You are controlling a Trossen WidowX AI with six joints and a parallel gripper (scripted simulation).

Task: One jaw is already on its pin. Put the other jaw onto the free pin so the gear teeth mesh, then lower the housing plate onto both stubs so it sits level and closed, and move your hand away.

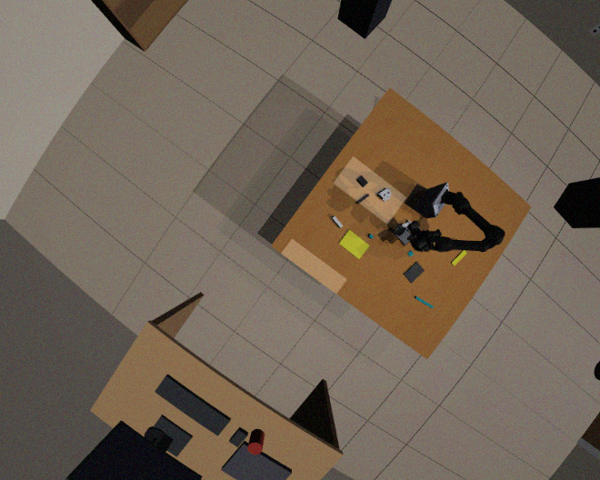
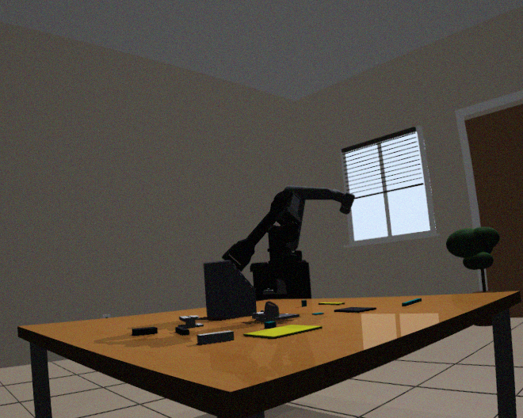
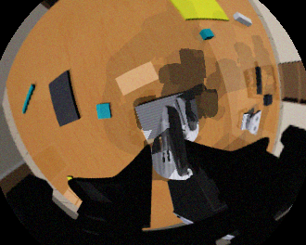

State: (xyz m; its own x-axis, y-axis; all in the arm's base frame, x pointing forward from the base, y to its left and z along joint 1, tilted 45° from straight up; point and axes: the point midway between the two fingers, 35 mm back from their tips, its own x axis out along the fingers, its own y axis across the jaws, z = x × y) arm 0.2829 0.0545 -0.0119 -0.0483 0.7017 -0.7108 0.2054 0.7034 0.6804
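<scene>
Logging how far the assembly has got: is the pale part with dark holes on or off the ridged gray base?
Off: the pale part sits apart from the gray base, tabletop between them.

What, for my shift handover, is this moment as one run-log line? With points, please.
hand [image 1: 406, 227] [image 3: 164, 145]: shut on dark part [image 3: 175, 132], possibly the jaw | location: at ridged base [image 1: 404, 238] [image 3: 148, 114] | pale holed piece [image 1: 385, 194] [image 2: 190, 318] [image 3: 254, 122]: off base
</scene>
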